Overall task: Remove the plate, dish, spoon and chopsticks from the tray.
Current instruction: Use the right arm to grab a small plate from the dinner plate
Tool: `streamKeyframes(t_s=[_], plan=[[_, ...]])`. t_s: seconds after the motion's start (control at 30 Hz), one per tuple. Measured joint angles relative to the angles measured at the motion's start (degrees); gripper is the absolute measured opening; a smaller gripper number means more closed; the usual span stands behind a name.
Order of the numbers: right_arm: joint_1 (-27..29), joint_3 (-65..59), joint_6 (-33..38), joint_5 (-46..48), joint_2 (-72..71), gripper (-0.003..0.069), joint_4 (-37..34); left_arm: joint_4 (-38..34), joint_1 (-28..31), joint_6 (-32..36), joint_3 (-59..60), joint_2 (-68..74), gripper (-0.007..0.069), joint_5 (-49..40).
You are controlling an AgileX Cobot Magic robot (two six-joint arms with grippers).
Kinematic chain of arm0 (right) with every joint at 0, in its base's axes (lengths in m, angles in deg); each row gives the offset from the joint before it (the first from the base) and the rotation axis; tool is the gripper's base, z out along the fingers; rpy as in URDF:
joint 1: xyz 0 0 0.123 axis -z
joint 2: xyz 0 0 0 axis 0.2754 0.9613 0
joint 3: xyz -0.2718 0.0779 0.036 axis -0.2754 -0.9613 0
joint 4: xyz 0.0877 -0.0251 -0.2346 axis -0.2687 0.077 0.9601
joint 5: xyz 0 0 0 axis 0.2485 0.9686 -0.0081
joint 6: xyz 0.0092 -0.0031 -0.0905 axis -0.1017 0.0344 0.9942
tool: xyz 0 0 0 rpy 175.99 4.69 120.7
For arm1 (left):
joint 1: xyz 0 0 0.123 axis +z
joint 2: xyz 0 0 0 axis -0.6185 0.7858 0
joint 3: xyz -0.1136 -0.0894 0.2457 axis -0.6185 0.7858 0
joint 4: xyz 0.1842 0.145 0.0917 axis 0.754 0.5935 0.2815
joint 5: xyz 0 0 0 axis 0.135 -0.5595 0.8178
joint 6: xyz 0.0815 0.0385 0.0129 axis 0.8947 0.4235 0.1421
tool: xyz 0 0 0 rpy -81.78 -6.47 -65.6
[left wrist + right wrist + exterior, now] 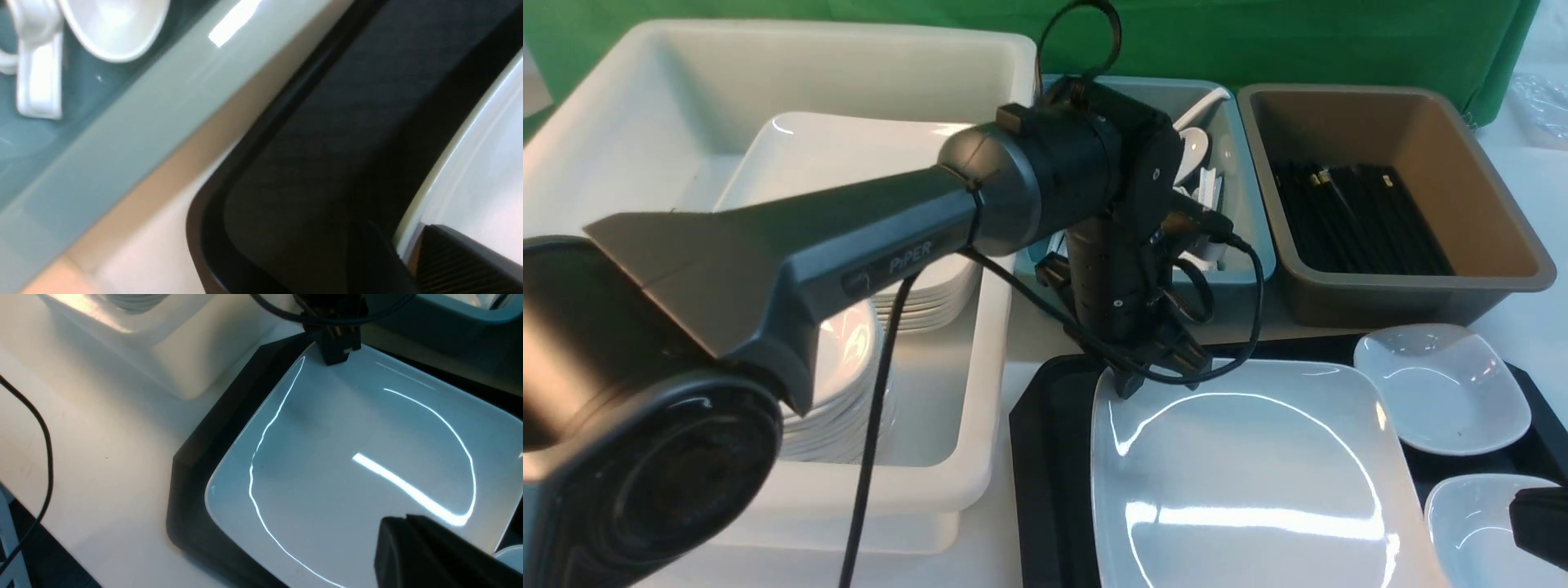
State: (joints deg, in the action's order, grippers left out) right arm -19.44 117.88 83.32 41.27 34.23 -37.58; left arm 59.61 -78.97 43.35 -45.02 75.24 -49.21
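Left gripper (1129,385): clamped on glossy white square plate's (1258,490) rim
Right gripper (429,555): jaws together
Yours to clear: plate, small white dishes (1441,388) on black plastic tray (1049,457); spoons, chopsticks in bins behind it

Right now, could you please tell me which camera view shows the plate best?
The right wrist view: the plate fills most of it, with the left end effector at its far rim. The front view crops its near edge; the left wrist view shows only a sliver of rim.
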Motion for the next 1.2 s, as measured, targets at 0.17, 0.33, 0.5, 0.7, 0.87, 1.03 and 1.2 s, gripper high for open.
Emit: streamKeyframes(t_s=[0.17,0.33,0.5,0.7,0.87,1.03,1.2], plan=[[0.0,0.0,0.0,0.0,0.0,0.0028,0.0,2.9,-0.2,-1.2,0.0,1.0,0.0150,0.0],[0.0,0.0,0.0,-0.4,0.0,0.0028,0.9,5.9,-0.2,-1.2,0.1,1.2,0.0134,-0.1],[0.0,0.0,-3.7,-3.1,0.9,0.0034,9.6,6.8,-0.2,-1.2,0.1,1.4,0.0287,-0.7],[0.0,1.9,-17.1,2.0,10.5,0.0034,26.5,8.3,-0.4,-2.5,-1.2,-0.5,0.0405,-3.7],[-0.1,3.4,-19.9,5.5,23.6,0.0069,27.3,7.7,-0.3,-3.2,-3.6,-8.1,0.0245,-5.0],[-4.6,3.4,-17.9,3.6,32.4,0.0309,28.4,2.4,-0.3,-2.0,-4.0,-17.9,0.0034,-5.3],[-11.9,3.4,-20.8,2.5,36.9,0.0478,36.5,-3.0,-0.3,0.5,-2.3,-26.5,0.0002,-5.3]])
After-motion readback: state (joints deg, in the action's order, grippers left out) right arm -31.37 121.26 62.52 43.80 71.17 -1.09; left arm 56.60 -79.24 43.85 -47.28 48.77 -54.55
